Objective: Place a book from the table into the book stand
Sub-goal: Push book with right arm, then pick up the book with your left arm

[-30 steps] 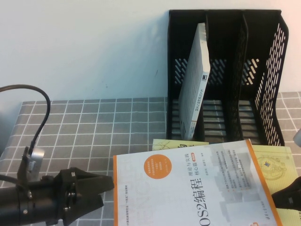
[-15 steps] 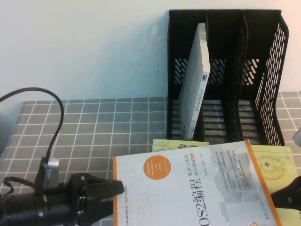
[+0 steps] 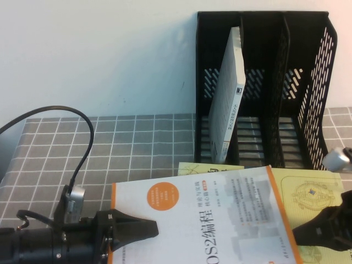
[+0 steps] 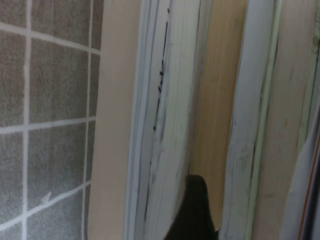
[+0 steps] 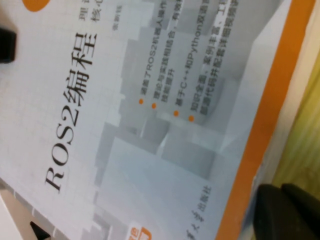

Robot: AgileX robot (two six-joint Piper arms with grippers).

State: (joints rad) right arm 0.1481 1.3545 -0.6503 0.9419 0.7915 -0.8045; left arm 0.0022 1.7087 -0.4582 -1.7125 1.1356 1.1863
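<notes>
1. Black stand [image 3: 308, 82] is seen at the table's [image 3: 137, 143] far edge against the wall; a grey book [image 3: 228, 99] leans tilted in its left slot, while the middle and right slots are open.
2. Grid-cloth surface left of the stand is free.
3. ROS2 book [image 3: 220, 220] lies at the near edge, stacked over a yellow book [image 3: 316, 192].
4. Left gripper [image 3: 146, 228] is held low and level at the near left, its tips at the ROS2 book's left edge; one finger [image 4: 192, 210] is seen wedged between page edges. Finger spread cannot be told.
5. Right gripper [image 3: 308, 234] is held low at the ROS2 book's right edge, over the yellow book; finger spread cannot be told.
6. "ROS2编程" is read on the orange-bordered cover [image 5: 150, 115], with "C++" and "Python" in small print.
</notes>
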